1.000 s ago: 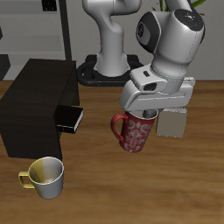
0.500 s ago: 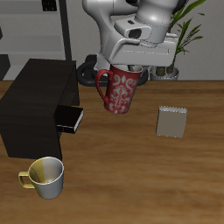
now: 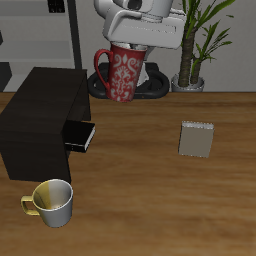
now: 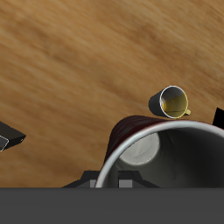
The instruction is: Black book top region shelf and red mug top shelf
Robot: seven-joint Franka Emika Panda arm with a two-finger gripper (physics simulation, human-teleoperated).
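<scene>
My gripper (image 3: pixel 131 42) is shut on the rim of the red mug (image 3: pixel 121 74) and holds it high in the air, above the table's back part, beside the shelf (image 3: pixel 40 115). The mug hangs tilted, handle toward the shelf. In the wrist view the red mug (image 4: pixel 144 149) fills the near field, its pale rim and dark inside showing. The black book (image 3: pixel 79 136) lies in the shelf's side compartment, its pale page edges facing out. The book's end also shows in the wrist view (image 4: pixel 9 139).
A yellow-and-white mug (image 3: pixel 51 201) stands near the table's front edge, before the shelf; it also shows in the wrist view (image 4: pixel 172 101). A grey book (image 3: pixel 196 139) stands upright on the table. A potted plant (image 3: pixel 192 45) stands at the back.
My gripper has lifted the red mug from table level up and back, moving toward the shelf's side. The other things have not moved.
</scene>
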